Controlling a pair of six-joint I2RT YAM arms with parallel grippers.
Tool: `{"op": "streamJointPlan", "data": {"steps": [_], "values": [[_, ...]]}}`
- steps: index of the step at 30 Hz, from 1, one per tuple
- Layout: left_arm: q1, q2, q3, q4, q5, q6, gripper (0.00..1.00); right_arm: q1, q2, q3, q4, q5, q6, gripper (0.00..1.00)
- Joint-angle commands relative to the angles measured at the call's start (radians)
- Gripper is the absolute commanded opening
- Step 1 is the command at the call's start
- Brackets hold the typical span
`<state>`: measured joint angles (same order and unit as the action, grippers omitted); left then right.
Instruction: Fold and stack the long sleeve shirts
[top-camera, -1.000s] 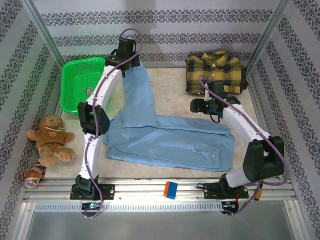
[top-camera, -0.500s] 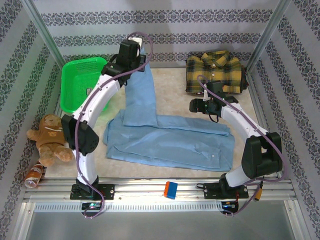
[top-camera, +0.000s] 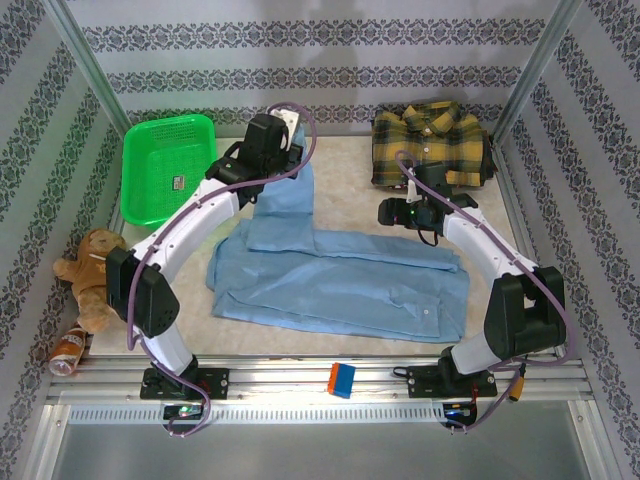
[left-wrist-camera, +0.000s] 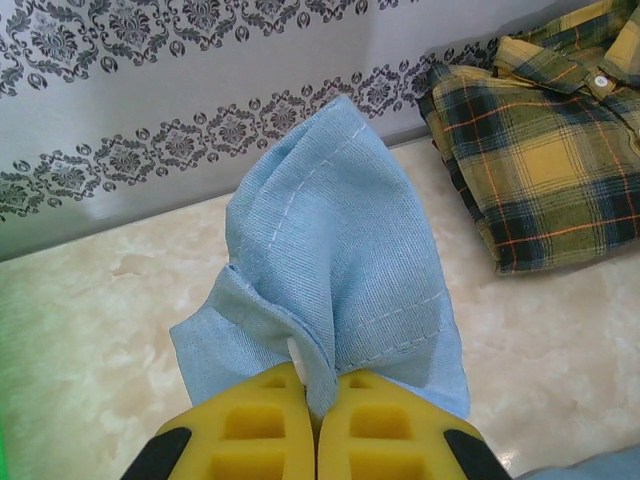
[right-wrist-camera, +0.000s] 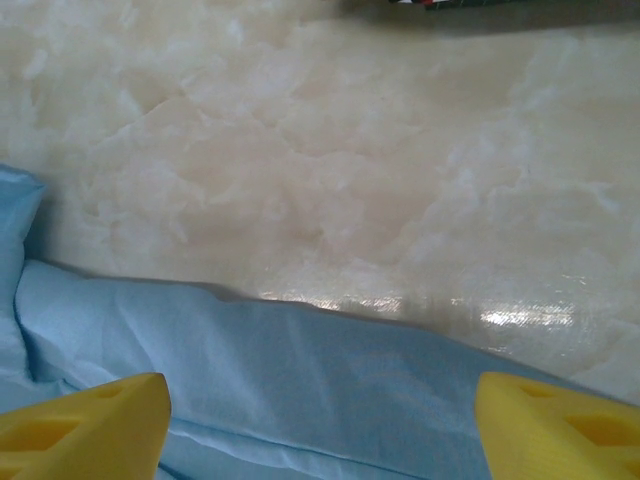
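Observation:
The light blue shirt (top-camera: 340, 280) lies spread across the middle of the table. One sleeve (top-camera: 283, 200) rises from it toward the back. My left gripper (top-camera: 295, 160) is shut on that sleeve's cuff (left-wrist-camera: 340, 250), and the cloth fans out beyond the yellow fingers (left-wrist-camera: 250, 430). The left gripper (left-wrist-camera: 318, 388) hangs above the table near the back wall. The plaid shirt (top-camera: 430, 140) sits folded at the back right, and the plaid shirt (left-wrist-camera: 545, 140) lies right of the cuff. My right gripper (top-camera: 392, 212) stands open just over the blue shirt's far edge (right-wrist-camera: 300, 380), its jaws wide apart (right-wrist-camera: 320, 425).
A green mesh basket (top-camera: 165, 165) stands at the back left. A teddy bear (top-camera: 95, 275) and a bottle (top-camera: 68, 350) lie at the left edge. A small blue and orange block (top-camera: 342, 380) rests on the front rail. Patterned walls close in three sides.
My left arm has swung right and away from the back wall, carrying the blue sleeve with it over the shirt. The right arm has barely moved.

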<state>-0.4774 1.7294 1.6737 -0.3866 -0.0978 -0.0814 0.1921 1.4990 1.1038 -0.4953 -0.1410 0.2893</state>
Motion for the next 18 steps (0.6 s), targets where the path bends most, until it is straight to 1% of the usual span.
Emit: {"op": "streamJointPlan", "data": {"steps": [1, 3, 6, 13, 15, 18], "values": [[0.016, 0.072, 0.091, 0.046, 0.003, 0.025, 0.0, -0.007, -0.022, -0.008, 0.013, -0.031, 0.001, 0.8], [0.034, 0.129, 0.156, 0.04, 0.015, 0.025, 0.0, -0.006, -0.02, -0.006, 0.015, -0.036, 0.003, 0.8], [0.043, 0.251, 0.312, -0.011, 0.064, 0.059, 0.01, -0.005, -0.012, -0.002, 0.014, -0.039, 0.006, 0.8], [0.026, 0.576, 0.752, -0.207, 0.242, 0.098, 0.01, -0.004, 0.0, 0.018, -0.004, -0.025, 0.008, 0.8], [0.016, 0.65, 0.853, -0.265, 0.283, 0.111, 0.01, -0.006, -0.002, 0.022, -0.012, -0.017, 0.004, 0.8], [-0.002, 0.709, 0.906, -0.31, 0.342, 0.133, 0.01, -0.01, -0.011, 0.022, -0.023, -0.012, -0.003, 0.8]]}}
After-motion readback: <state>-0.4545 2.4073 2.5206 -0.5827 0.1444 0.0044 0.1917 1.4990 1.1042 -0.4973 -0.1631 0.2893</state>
